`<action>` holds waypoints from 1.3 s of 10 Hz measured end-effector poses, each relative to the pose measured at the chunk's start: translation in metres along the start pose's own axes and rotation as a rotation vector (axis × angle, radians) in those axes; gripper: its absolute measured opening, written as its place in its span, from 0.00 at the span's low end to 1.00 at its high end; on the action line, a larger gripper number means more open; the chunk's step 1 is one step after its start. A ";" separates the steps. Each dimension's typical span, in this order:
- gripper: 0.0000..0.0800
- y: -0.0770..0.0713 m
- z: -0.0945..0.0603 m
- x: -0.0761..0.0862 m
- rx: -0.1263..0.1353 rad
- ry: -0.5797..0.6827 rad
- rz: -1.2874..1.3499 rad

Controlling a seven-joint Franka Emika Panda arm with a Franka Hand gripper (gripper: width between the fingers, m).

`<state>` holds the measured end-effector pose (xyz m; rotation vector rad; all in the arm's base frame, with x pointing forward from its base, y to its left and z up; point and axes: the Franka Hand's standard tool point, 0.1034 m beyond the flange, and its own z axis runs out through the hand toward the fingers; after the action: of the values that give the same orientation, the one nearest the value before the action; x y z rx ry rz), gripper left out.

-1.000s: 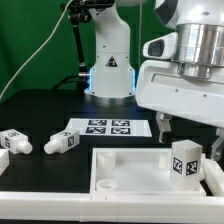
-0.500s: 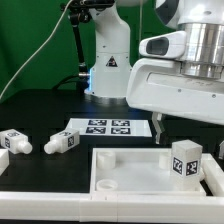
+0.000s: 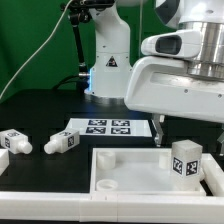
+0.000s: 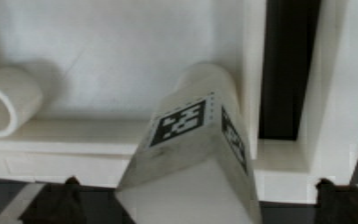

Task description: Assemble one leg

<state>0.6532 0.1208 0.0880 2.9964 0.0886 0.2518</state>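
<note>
Exterior view: bright, even lighting; white surfaces near overexposure, detail washed out on the arm housing [image 3: 180, 85]. Black table [image 3: 40, 108] shows faint sheen. Soft short shadows beneath the loose pegs. Low resolution, slightly soft.
Wrist view: dimmer, heavily blurred; close leg [image 4: 190, 135] out of focus, tag smeared.

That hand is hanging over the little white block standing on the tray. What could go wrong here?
The leg stands upright below the open hand; if the hand closes off-centre, it could tip the leg over. The leg also sits close to the panel's raised rim, so a lowering finger might catch there.
</note>
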 end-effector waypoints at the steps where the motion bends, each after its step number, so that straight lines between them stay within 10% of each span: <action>1: 0.81 0.001 0.000 0.000 -0.003 0.000 -0.035; 3: 0.79 0.002 0.001 0.000 -0.008 0.000 -0.073; 5: 0.35 0.002 0.001 0.000 -0.008 0.000 -0.070; 13: 0.36 0.003 0.000 0.001 -0.004 0.003 0.372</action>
<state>0.6541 0.1176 0.0886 2.9870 -0.4709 0.2920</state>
